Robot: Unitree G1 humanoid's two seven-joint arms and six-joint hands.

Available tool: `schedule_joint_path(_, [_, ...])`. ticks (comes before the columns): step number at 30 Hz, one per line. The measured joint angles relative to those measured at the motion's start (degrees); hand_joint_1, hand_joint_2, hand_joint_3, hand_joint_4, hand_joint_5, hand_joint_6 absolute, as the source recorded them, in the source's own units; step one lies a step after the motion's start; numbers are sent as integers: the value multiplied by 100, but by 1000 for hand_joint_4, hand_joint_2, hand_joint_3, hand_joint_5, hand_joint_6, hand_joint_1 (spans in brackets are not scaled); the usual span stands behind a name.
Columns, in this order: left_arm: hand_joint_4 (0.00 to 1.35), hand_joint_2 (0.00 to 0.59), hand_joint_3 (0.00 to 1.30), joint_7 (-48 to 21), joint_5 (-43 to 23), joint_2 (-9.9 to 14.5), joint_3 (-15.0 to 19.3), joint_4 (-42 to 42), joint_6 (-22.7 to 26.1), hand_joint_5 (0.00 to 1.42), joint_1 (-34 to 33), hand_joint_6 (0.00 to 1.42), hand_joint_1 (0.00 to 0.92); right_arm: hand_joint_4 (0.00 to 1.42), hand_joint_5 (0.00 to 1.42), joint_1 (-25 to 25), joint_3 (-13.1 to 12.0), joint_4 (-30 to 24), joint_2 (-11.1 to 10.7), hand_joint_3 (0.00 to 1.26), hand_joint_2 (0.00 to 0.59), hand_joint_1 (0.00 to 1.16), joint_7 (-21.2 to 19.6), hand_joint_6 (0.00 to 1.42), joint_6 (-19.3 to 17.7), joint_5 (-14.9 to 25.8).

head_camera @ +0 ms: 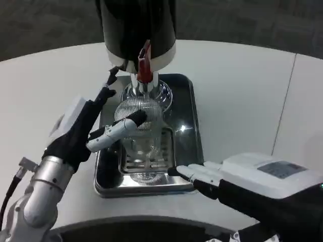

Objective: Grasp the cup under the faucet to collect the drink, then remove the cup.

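Head view: ribbed clear cup (140, 126) upright on the slotted grate of the metal drip tray (187, 151), directly beneath the red-handled faucet (145, 64) of the black dispenser (136, 25). Left hand (83, 128) raised above the cup and moving away, one pale finger overlapping the glass in the view; looks like a grasp, but the hand isn't holding the cup. Right hand (222, 176) hovering near the tray's front right corner, fingers (194, 172) stretched flat and loose, holding nothing.

Progress, as a judgement: cup placed and not gripped, so first step done or nearly so; filling and removal apparently left. No stream seen below the faucet. Liquid level inside the cup impossible to read through the ribbing and reflections. Dispenser top cut off above the faucet; right forearm cut off at the lower edge.
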Motion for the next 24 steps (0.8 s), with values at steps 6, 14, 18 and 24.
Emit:
schedule_joint_path(6, [1, 37, 21, -247, -443, 0, 351, -961, 860, 126, 619, 142, 30, 0, 0, 5, 4, -1, 19, 4, 446, 443, 0, 0, 2, -39])
schedule_joint_path(14, [259, 91, 361, -721, -1498, -39, 894, -2533, 1345, 309, 1298, 273, 0, 0, 0, 4, 84, -2, 17, 4, 446, 443, -1, 0, 55, -70])
schedule_joint_path(18, [301, 96, 404, -896, -1963, -62, 1064, -3520, 1637, 348, 1366, 305, 0, 0, 0, 3, 115, -2, 18, 4, 446, 443, -1, 0, 82, -147])
schedule_joint_path(24, [305, 96, 409, -1252, -2265, -48, 1080, -4087, 1810, 351, 1359, 305, 0, 0, 0, 5, 122, -2, 69, 4, 446, 443, -1, 0, 83, -159])
